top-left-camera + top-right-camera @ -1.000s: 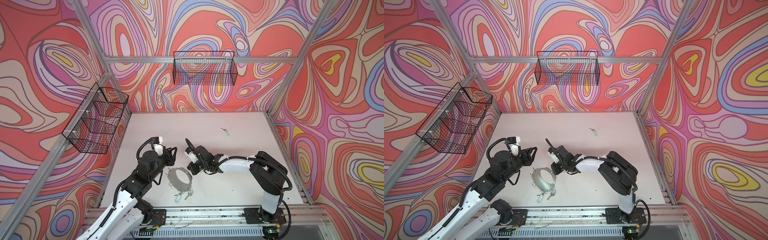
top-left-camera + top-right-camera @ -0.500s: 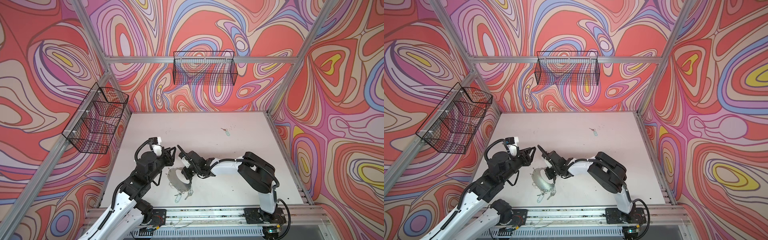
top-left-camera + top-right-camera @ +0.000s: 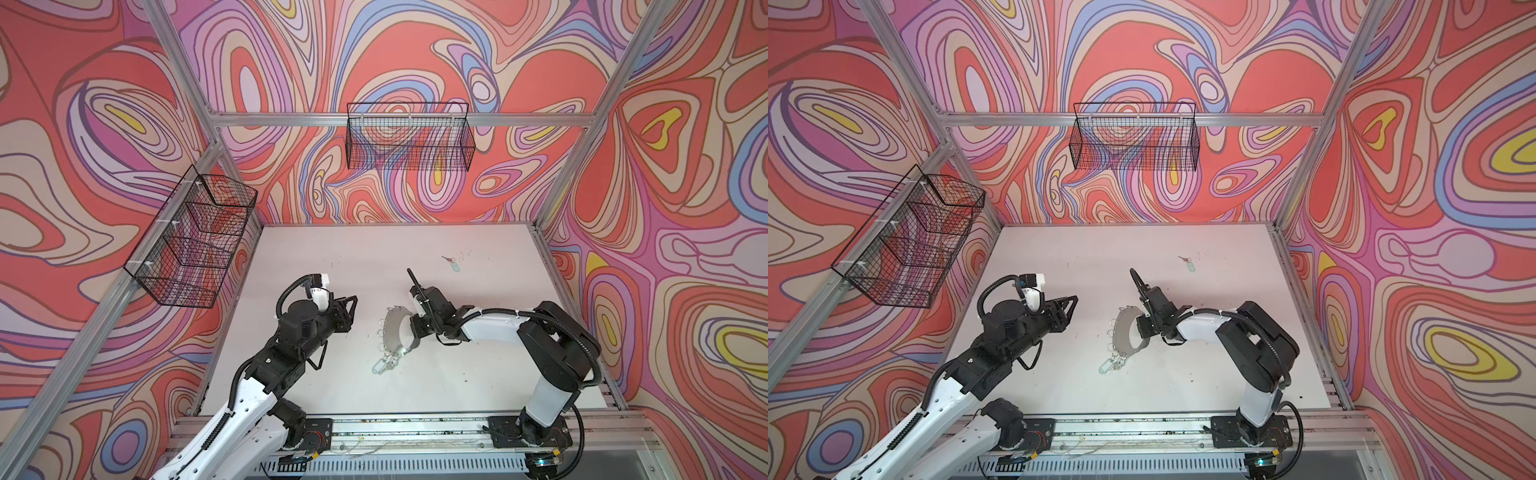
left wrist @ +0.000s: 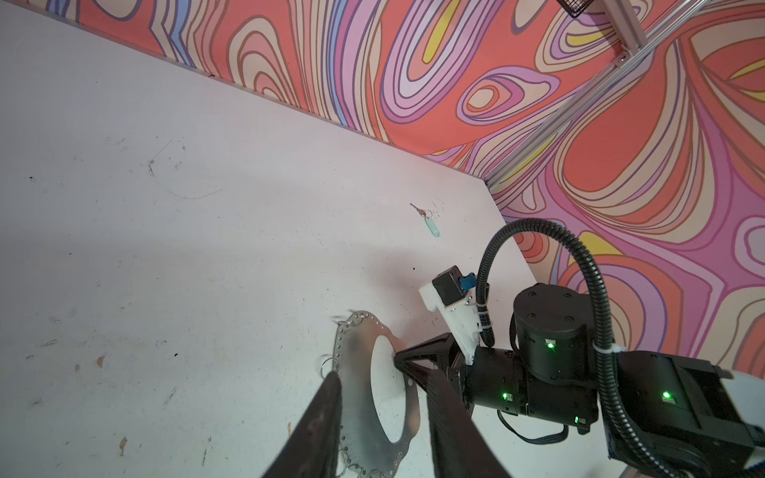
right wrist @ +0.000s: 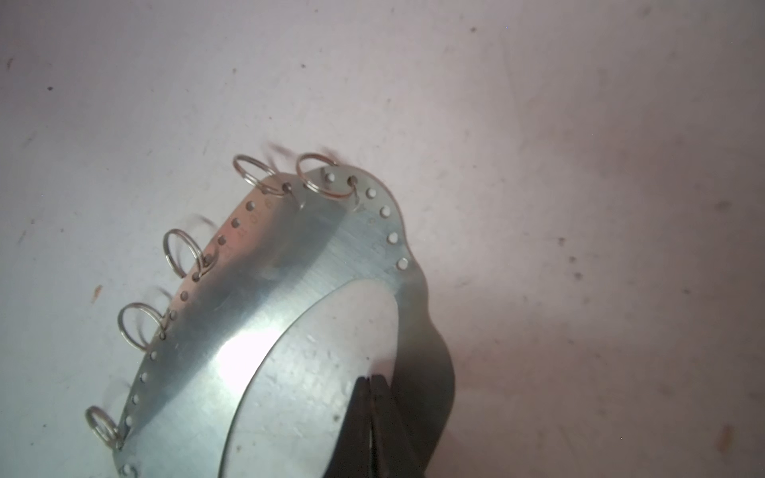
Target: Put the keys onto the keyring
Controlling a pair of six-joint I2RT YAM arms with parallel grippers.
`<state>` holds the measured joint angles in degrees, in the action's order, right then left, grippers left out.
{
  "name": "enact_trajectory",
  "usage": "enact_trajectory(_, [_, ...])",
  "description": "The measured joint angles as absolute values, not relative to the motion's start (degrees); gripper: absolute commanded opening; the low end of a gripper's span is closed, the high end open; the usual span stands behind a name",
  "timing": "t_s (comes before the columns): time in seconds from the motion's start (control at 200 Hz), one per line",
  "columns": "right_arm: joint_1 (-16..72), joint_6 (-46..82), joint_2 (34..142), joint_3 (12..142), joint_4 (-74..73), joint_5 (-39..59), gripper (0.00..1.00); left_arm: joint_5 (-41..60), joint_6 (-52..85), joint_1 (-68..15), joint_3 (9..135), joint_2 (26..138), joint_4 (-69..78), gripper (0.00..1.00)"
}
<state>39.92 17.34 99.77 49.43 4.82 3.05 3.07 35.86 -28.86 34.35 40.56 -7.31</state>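
White table (image 3: 332,257), swirly walls (image 3: 415,54), left hand (image 3: 353,312) spread, right hand (image 5: 372,380) pressed together

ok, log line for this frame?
right tool: shut on keyring inner rim | keyring: tilted, tagged key attached | left tool: open, empty, beside keyring | loose key: far on table

Keyring (image 3: 390,332) centre; lone key (image 3: 452,264) behind-right; keys (image 3: 384,365) at front rim.
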Motion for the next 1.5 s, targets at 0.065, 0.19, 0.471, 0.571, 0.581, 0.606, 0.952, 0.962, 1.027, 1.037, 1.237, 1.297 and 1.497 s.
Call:
enact_trajectory(0.065, [39.4, 15.9, 98.0, 49.2, 7.4, 3.7, 0.2, 3.6, 35.8, -28.9, 34.3, 40.8, -6.7, 0.38])
enact_trajectory(0.19, [39.6, 13.1, 95.4, 52.4, 12.1, 6.3, 0.25, 4.3, 35.8, -28.9, 33.6, 41.0, -5.5, 0.38])
enact_trajectory(0.471, [40.4, 4.8, 100.4, 69.7, 20.4, 12.3, 0.39, 4.5, 35.8, -28.9, 31.7, 37.7, -4.9, 0.39])
enact_trajectory(0.571, [40.5, 2.9, 105.9, 73.4, 22.8, 14.6, 0.41, 4.5, 35.8, -28.9, 31.7, 36.1, -4.9, 0.39])
enact_trajectory(0.581, [40.5, 2.7, 106.4, 73.6, 23.0, 14.9, 0.41, 4.5, 35.8, -28.9, 31.7, 36.0, -4.9, 0.39])
enact_trajectory(0.606, [40.5, 2.4, 107.7, 74.2, 23.7, 15.4, 0.41, 4.5, 35.8, -28.9, 31.7, 35.7, -4.9, 0.39])
enact_trajectory(0.952, [40.9, 0.2, 115.1, 78.0, 28.2, 19.4, 0.43, 4.4, 35.8, -28.9, 31.3, 33.8, -4.9, 0.39])
enact_trajectory(0.962, [40.9, 0.2, 115.2, 78.2, 28.2, 19.5, 0.43, 4.4, 35.8, -28.9, 31.3, 33.8, -4.9, 0.39])
enact_trajectory(1.027, [41.1, 0.0, 115.5, 79.0, 28.2, 19.9, 0.43, 4.4, 35.8, -28.9, 31.2, 33.9, -4.9, 0.39])
enact_trajectory(1.037, [41.2, -0.1, 115.6, 79.0, 28.2, 19.9, 0.43, 4.4, 35.8, -28.9, 31.2, 33.9, -4.9, 0.39])
enact_trajectory(1.237, [41.7, -0.6, 117.3, 79.7, 28.4, 20.5, 0.43, 4.4, 35.8, -28.9, 31.0, 34.3, -4.8, 0.39])
enact_trajectory(1.297, [41.7, -0.9, 117.8, 79.8, 28.5, 20.8, 0.43, 4.5, 35.8, -28.9, 31.0, 34.4, -4.8, 0.39])
enact_trajectory(1.497, [41.9, -1.2, 117.9, 80.0, 29.3, 21.2, 0.38, 4.4, 35.8, -28.9, 31.0, 34.5, -4.8, 0.39])
